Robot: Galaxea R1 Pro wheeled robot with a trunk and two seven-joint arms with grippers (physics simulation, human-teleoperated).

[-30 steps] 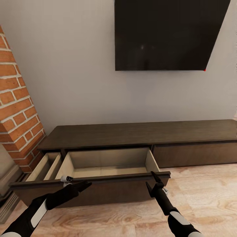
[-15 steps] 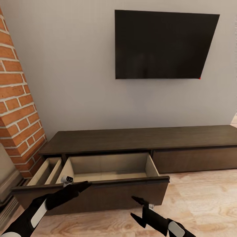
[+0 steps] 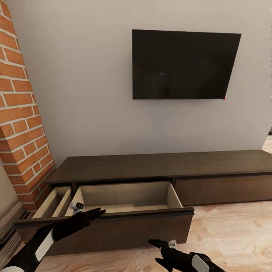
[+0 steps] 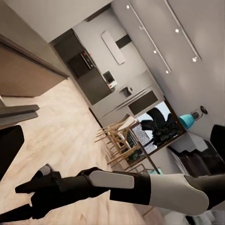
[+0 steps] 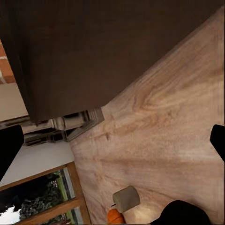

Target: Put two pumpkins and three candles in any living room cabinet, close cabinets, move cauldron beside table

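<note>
We faced the long dark-brown cabinet (image 3: 158, 166) against the grey wall, below a wall-mounted TV (image 3: 183, 65), with a brick column (image 3: 20, 113) at the left. Its wide drawer (image 3: 124, 215) stood pulled out over the wood floor (image 3: 234, 234), and its pale inside looked bare as far as we could see. Our left gripper (image 3: 88, 216) hovered at the near left corner of the drawer front, fingers spread wide apart. Our right gripper (image 3: 158, 251) hung low over the floor just in front of the drawer, its fingers spread apart. In the right wrist view we saw a small orange piece, maybe a pumpkin (image 5: 114, 216), on the floor; we could not tell.
</note>
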